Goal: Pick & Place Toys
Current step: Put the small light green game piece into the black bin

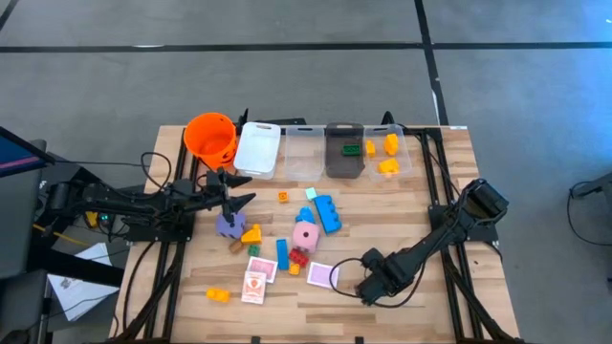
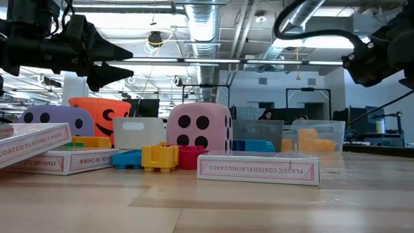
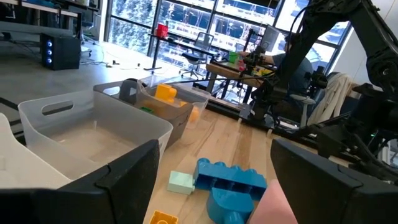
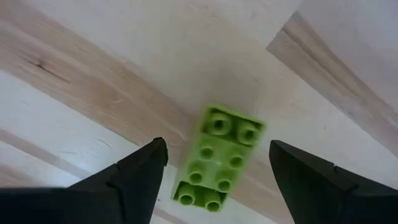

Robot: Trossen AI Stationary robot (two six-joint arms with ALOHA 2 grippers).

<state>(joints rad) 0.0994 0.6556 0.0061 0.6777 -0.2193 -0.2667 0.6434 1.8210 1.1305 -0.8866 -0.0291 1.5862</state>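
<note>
Right gripper (image 4: 214, 171), lower right of the high view, hangs spread over a green brick (image 4: 217, 155) lying between its fingers, probably lined up to grab. Left gripper (image 1: 232, 194), spread, waits centre-left.

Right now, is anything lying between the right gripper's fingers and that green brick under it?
No. In the right wrist view the right gripper is open above the green brick, with only bare wooden table around the brick.
</note>
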